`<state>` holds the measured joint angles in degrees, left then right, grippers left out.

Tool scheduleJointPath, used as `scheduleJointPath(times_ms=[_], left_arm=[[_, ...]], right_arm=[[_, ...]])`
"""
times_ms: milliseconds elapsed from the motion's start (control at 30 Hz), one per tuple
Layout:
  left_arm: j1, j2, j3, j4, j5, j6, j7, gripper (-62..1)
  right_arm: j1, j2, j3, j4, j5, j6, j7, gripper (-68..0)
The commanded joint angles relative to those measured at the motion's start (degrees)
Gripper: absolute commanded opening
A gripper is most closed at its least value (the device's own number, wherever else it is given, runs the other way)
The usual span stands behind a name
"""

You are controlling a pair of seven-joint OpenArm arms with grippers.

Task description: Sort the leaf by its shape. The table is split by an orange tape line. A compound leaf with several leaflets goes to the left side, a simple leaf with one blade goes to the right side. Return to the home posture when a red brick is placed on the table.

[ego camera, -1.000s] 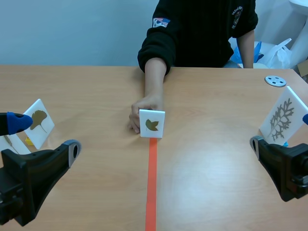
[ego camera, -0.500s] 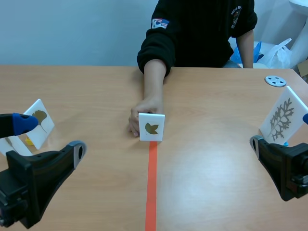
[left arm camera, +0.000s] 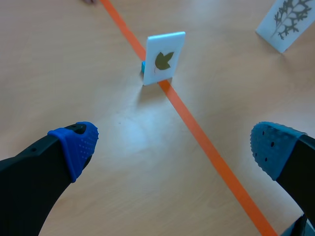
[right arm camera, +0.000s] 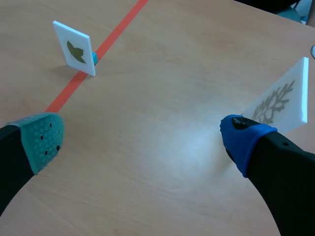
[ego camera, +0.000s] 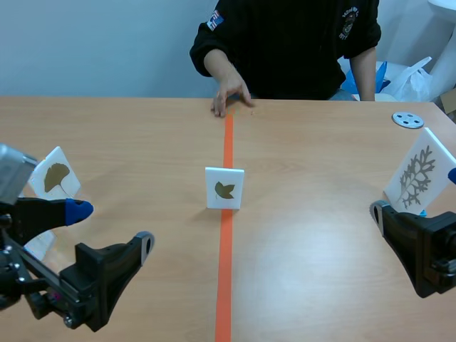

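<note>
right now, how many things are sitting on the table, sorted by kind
leaf cards: 3 (middle card on the tape line, left card, right card)
grey disc: 1
total: 4
A white scrap near the left card might be a fourth card, but it is too hidden to tell.

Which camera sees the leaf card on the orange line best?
The left wrist view: the leaf card faces it, large and unblocked. The scene view shows it smaller; the right wrist view shows it at a slant.
</note>
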<state>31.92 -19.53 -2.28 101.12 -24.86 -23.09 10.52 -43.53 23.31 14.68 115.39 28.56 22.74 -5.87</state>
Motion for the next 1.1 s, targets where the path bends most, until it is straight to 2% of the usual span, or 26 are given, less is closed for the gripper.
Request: scheduleJointPath(times_ms=[0, 267, 367, 633, 900, 1000, 1067], left_arm=[[-1.8, -0.2, 1.7, -0.3, 0.7, -0.2, -1.7, 1.4], [-13.0, 0.5, 10.5, -11.2, 8.5, 0.1, -7.7, 1.4], [-17.7, 2.0, 12.7, -17.0, 11.0, 1.9, -9.8, 1.4], [-29.9, 7.3, 17.2, -32.7, 16.5, 3.8, -15.8, 1.4], [-41.0, 12.2, 21.2, -47.0, 21.7, 8.3, -21.2, 1.4], [-44.6, 13.6, 22.3, -52.0, 21.8, 9.1, -21.9, 1.4], [-46.5, 14.4, 22.9, -55.1, 23.3, 9.4, -23.8, 1.4]], right_arm=[[0.5, 0.0, 0.7, 1.0, 0.6, -0.3, 1.1, 0.4], [0.5, 0.0, 0.7, 1.0, 0.6, -0.5, 1.1, 0.4], [0.5, 0.0, 0.7, 1.0, 0.6, -0.5, 1.1, 0.4], [0.5, 0.0, 0.7, 1.0, 0.6, -0.5, 1.1, 0.4], [0.5, -0.2, 0.7, 1.0, 0.6, -0.5, 1.1, 0.4], [0.5, -0.2, 0.7, 1.0, 0.6, -0.5, 1.1, 0.4], [0.5, -0.2, 0.7, 1.0, 0.6, -0.5, 1.1, 0.4]])
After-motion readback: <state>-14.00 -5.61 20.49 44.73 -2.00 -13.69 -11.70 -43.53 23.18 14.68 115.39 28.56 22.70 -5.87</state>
